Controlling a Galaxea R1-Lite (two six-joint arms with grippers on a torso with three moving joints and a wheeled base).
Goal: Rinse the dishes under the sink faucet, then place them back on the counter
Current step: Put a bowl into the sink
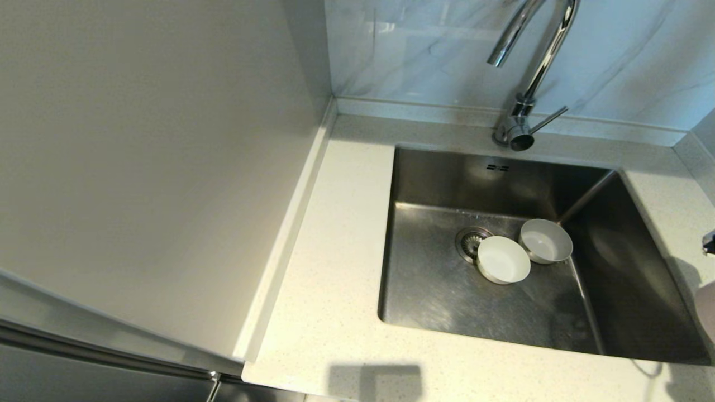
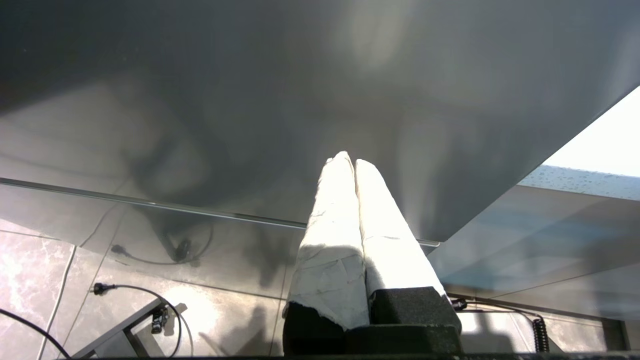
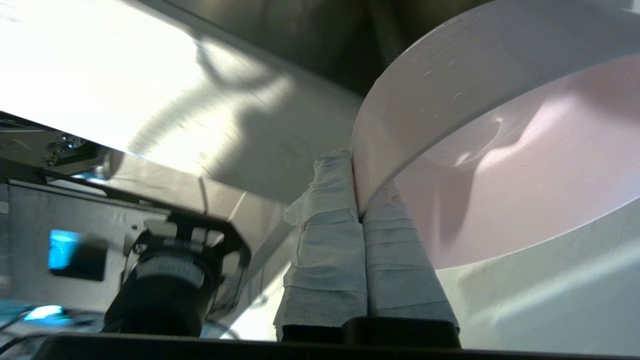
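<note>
My right gripper (image 3: 356, 167) is shut on the rim of the pale pink bowl (image 3: 500, 165), one taped finger inside the wall and one outside. In the head view that bowl (image 1: 706, 310) shows only as a sliver at the right edge, over the counter beside the sink (image 1: 435, 279). A white bowl (image 1: 503, 259) and a light grey bowl (image 1: 546, 240) stand upright and touching on the sink floor, next to the drain strainer (image 1: 471, 241). The chrome faucet (image 1: 530, 72) rises behind the basin; no water shows. My left gripper (image 2: 350, 161) is shut and empty, low before a grey cabinet front.
The speckled counter (image 1: 335, 251) runs left of and in front of the sink, with a raised strip (image 1: 290, 223) along a beige wall panel. The faucet lever (image 1: 550, 119) points right. Cables lie on the tiled floor (image 2: 150, 300) below the left gripper.
</note>
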